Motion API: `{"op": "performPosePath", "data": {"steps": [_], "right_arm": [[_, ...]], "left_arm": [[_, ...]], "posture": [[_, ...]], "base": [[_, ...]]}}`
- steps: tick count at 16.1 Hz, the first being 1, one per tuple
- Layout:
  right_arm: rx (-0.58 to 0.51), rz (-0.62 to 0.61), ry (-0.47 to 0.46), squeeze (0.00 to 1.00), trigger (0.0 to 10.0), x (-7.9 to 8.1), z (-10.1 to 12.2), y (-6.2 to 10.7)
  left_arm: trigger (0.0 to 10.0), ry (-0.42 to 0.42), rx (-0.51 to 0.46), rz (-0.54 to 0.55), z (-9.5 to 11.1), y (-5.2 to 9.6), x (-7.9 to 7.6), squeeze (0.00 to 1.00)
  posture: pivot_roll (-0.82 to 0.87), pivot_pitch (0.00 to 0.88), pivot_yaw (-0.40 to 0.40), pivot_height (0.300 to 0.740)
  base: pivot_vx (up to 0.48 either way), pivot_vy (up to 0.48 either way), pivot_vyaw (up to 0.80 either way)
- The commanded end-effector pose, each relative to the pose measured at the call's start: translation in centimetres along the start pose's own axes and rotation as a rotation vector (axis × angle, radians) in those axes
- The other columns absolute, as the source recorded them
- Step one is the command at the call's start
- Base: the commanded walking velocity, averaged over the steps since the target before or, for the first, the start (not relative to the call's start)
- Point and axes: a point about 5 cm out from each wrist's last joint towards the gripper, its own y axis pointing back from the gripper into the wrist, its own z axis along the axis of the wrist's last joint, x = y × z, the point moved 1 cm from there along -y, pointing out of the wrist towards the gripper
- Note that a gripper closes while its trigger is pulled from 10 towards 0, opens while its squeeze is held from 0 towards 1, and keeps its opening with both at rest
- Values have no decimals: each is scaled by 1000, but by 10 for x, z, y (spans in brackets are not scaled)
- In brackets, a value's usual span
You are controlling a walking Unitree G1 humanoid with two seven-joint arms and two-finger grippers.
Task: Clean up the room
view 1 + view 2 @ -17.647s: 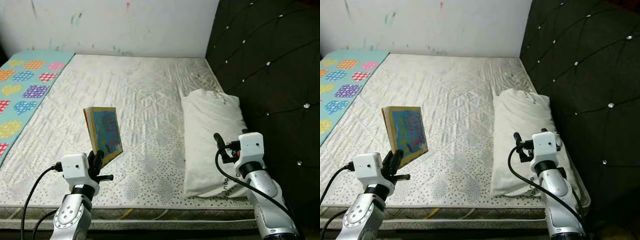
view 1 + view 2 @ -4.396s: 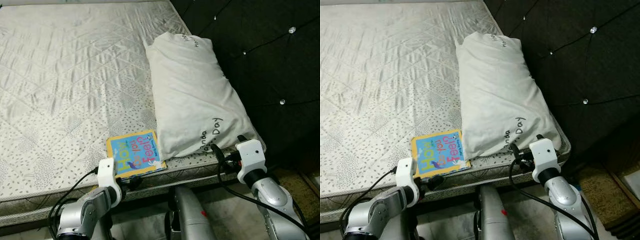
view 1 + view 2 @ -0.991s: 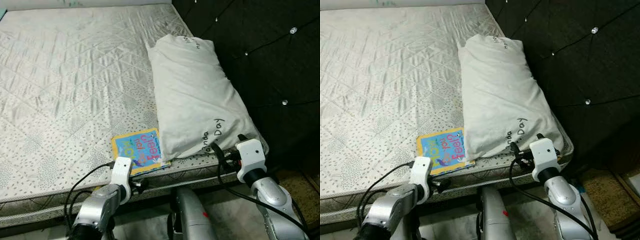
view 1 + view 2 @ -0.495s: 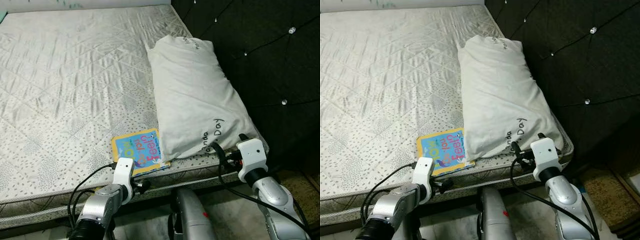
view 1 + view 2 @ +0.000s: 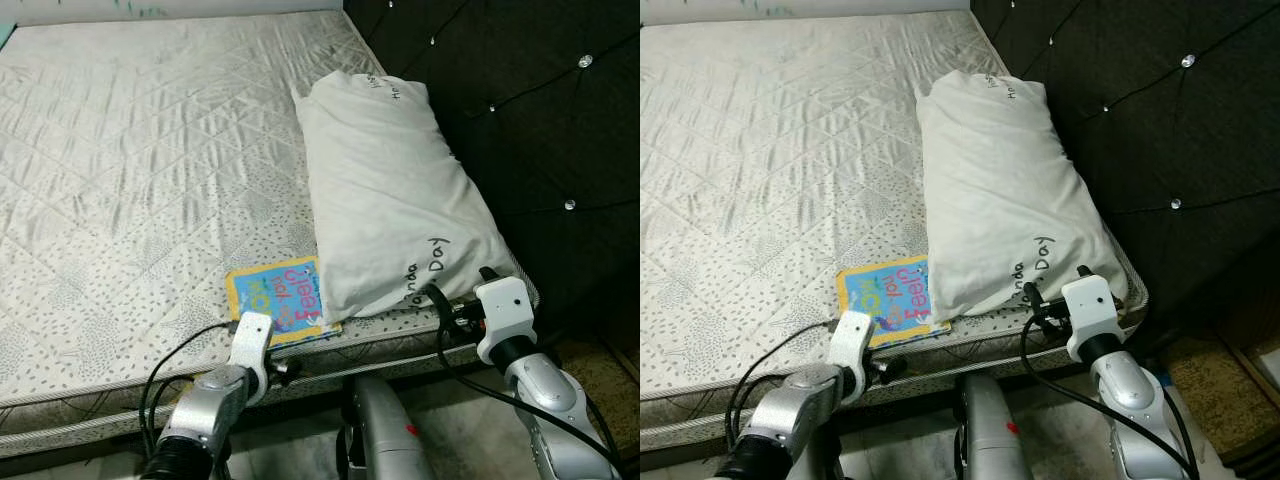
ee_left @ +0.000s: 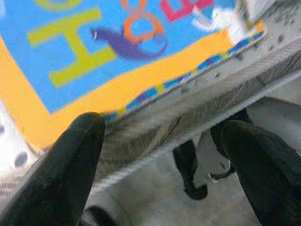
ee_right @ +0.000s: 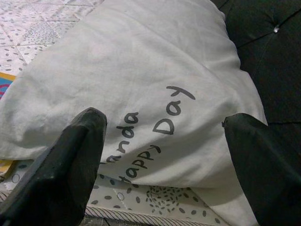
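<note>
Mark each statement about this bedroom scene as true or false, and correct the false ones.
1. The book lies flat on the mattress near its front edge. True.
2. The pillow is blue. False: it is white with dark lettering.
3. The left gripper has its jaws open, with nothing between them. True.
4. The book stands upright, clamped in the left gripper. False: it lies on the mattress, released.
5. The right gripper points at the pillow with its jaws apart. True.
</note>
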Motion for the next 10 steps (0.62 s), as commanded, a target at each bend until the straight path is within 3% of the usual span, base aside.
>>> {"op": "performPosePath", "data": {"steps": [1,10], "right_arm": [[7,-13,6,0,10000,-5,-2,2],[6,-15,8,0,10000,-5,-1,1]], "left_arm": [[10000,-12,19,-1,-7,2,-2,0],[10000,17,61,-13,-16,2,-7,0]], "posture": [[-233,144,-39,600],[-236,147,-38,600]], "base": [[0,0,0],[0,0,0]]}}
